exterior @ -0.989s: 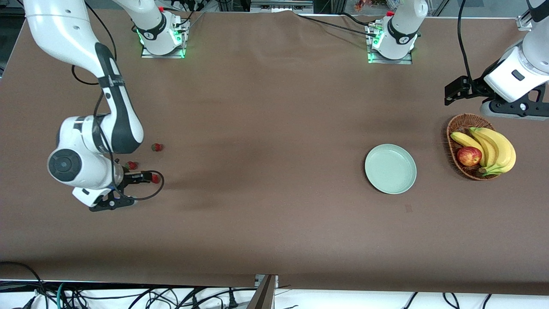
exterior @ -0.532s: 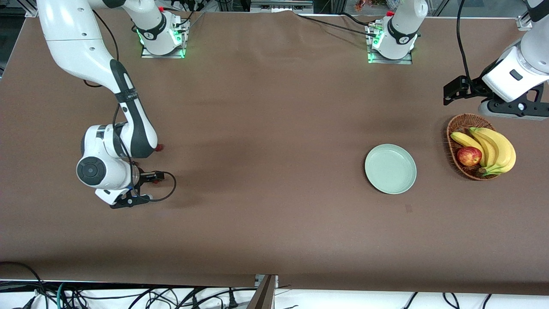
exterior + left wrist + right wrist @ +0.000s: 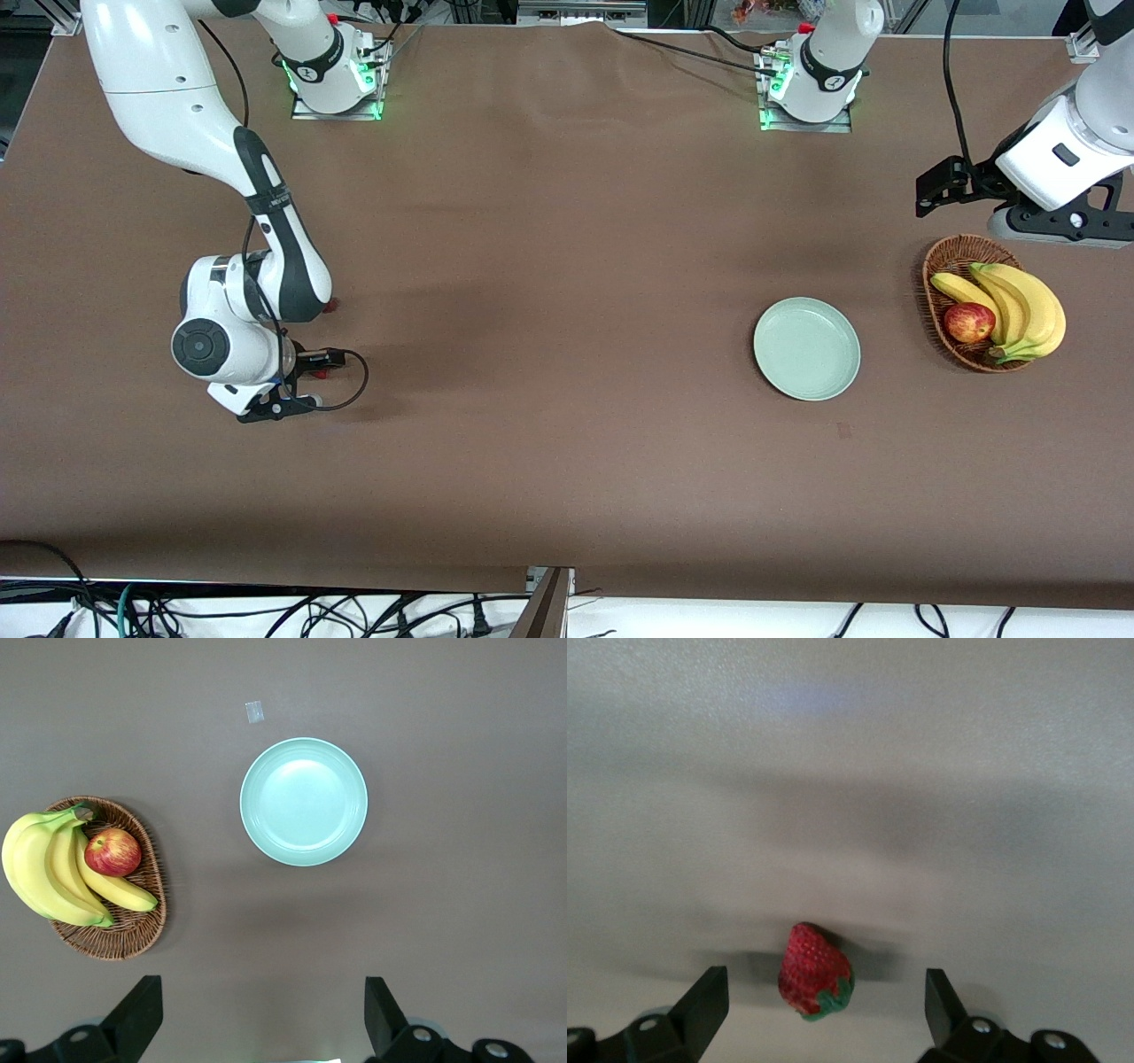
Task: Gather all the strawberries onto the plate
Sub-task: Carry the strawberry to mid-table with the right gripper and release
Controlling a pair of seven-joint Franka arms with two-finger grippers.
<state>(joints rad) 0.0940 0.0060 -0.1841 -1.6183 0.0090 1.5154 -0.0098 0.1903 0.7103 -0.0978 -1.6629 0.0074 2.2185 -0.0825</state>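
The pale mint-green plate lies empty toward the left arm's end of the table; it also shows in the left wrist view. My right gripper is open, low over the table at the right arm's end. One strawberry lies on the table between its fingers, touching neither; a bit of it shows in the front view. A second strawberry peeks out beside the right arm. The third is hidden. My left gripper is open and empty, high above the table beside the basket.
A brown wicker basket with bananas and a red apple stands beside the plate, toward the left arm's end; it also shows in the left wrist view. A small patch marks the cloth near the plate.
My right arm has moved toward the middle of the table and now covers most of the strawberries. The left arm stayed where it was.
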